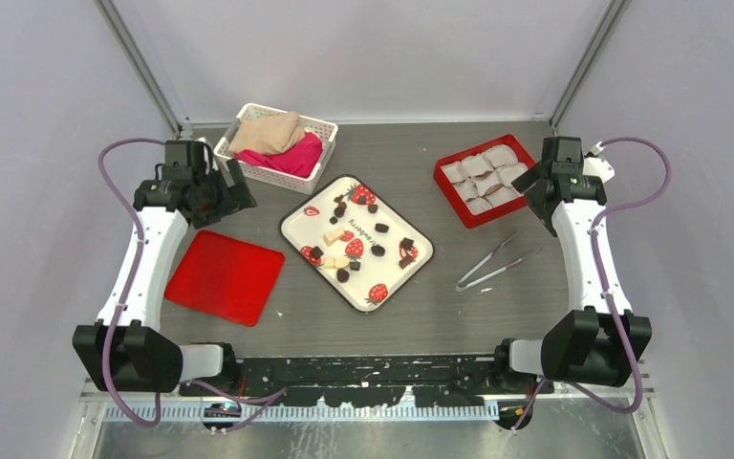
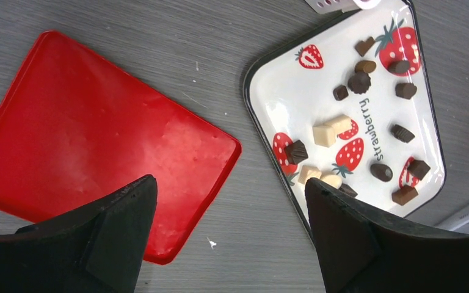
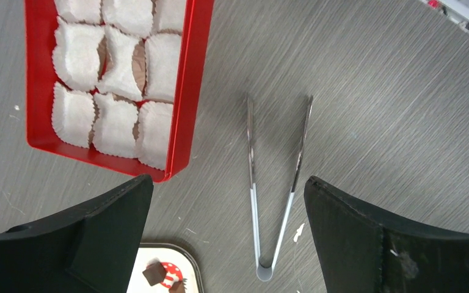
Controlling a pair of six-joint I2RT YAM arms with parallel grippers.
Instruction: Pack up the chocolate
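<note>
Several small dark chocolates and a few pale pieces lie on a white strawberry-print tray at mid-table. They also show in the left wrist view on the tray. A red box with white paper cups stands at the back right, also in the right wrist view. Metal tongs lie on the table below it. My left gripper is open and empty above the table between lid and tray. My right gripper is open and empty above the tongs.
A flat red lid lies left of the tray, also in the left wrist view. A white basket with beige and pink cloths stands at the back left. Frame posts stand at both back corners.
</note>
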